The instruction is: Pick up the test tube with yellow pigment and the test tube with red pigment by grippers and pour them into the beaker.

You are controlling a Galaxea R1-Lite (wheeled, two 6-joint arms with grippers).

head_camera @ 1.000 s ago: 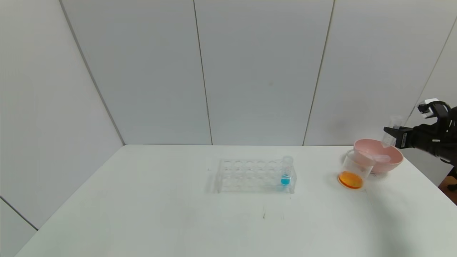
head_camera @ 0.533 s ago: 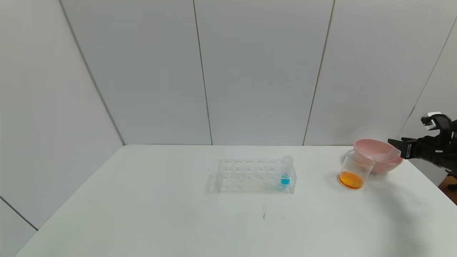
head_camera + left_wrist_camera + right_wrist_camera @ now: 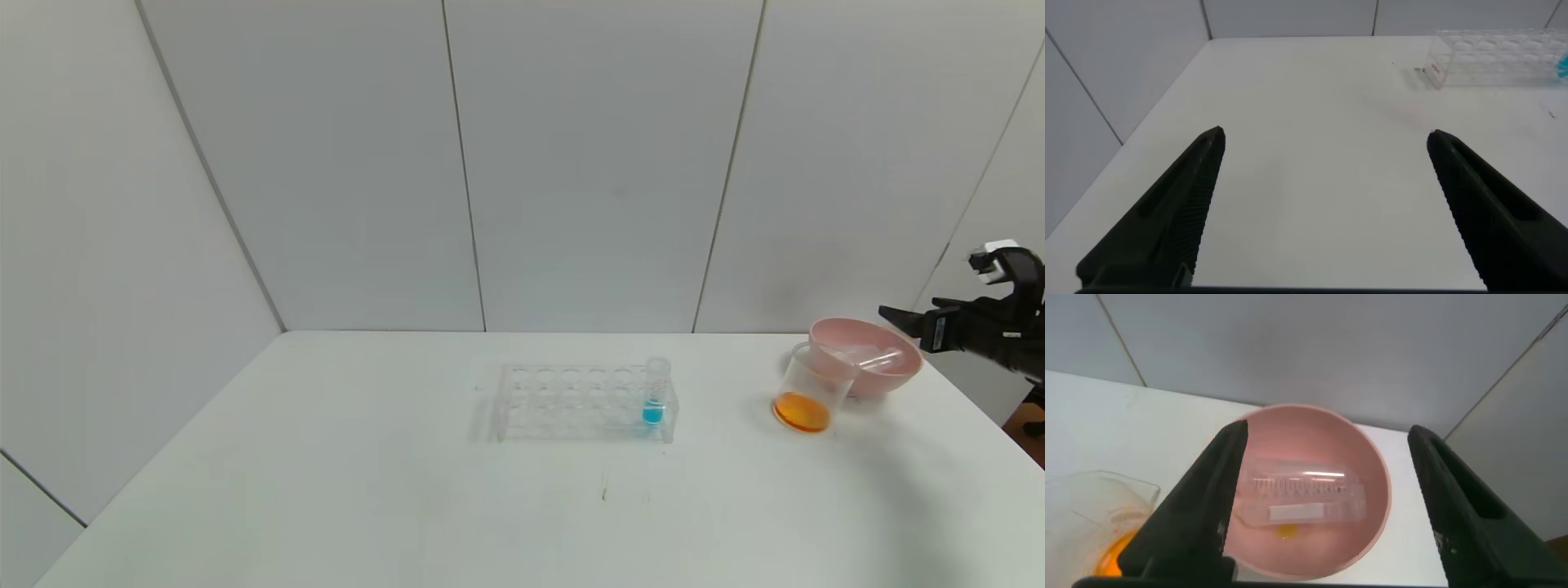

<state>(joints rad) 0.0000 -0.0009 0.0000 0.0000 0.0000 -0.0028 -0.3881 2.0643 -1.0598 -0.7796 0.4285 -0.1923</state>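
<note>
The beaker (image 3: 812, 390) stands at the table's right and holds orange liquid at its bottom; it also shows in the right wrist view (image 3: 1094, 510). Emptied clear tubes (image 3: 870, 358) lie on their sides in the pink bowl (image 3: 888, 380) just behind the beaker. In the right wrist view the tubes (image 3: 1306, 486) lie over a small yellow drop. No tube with yellow or red liquid shows. My right gripper (image 3: 894, 314) hovers open and empty above the bowl's right rim, its jaws wide in the right wrist view (image 3: 1327, 429). My left gripper (image 3: 1325, 135) is open and empty over the table's left part.
A clear tube rack (image 3: 571, 402) stands mid-table with a blue-liquid tube (image 3: 654, 392) in its right end; the rack also shows in the left wrist view (image 3: 1498, 57). The pink bowl (image 3: 1372, 469) sits near the table's right edge. White wall panels stand behind.
My right gripper held an empty clear tube above the pink bowl, lowered it, let it go into the bowl, and has pulled up and back a little, open.
</note>
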